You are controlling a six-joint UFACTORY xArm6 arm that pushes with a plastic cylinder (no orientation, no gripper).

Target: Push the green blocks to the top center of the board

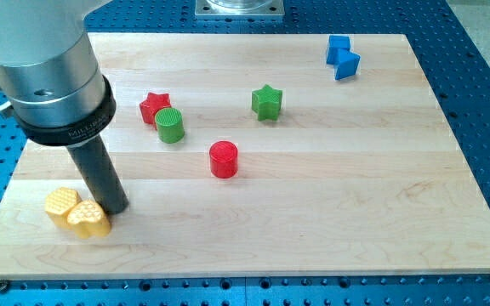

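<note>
A green cylinder [170,125] stands left of centre, touching a red star [153,106] on its upper left. A green star [267,102] stands near the board's upper middle, apart from other blocks. My tip [116,206] rests on the board at the lower left, right beside a yellow heart [88,218]. It is well below and left of the green cylinder.
A yellow hexagon [60,203] touches the yellow heart at the lower left. A red cylinder [224,159] stands near the centre. A blue block pair [342,57] sits at the top right. The wooden board [356,195] lies on a blue perforated table.
</note>
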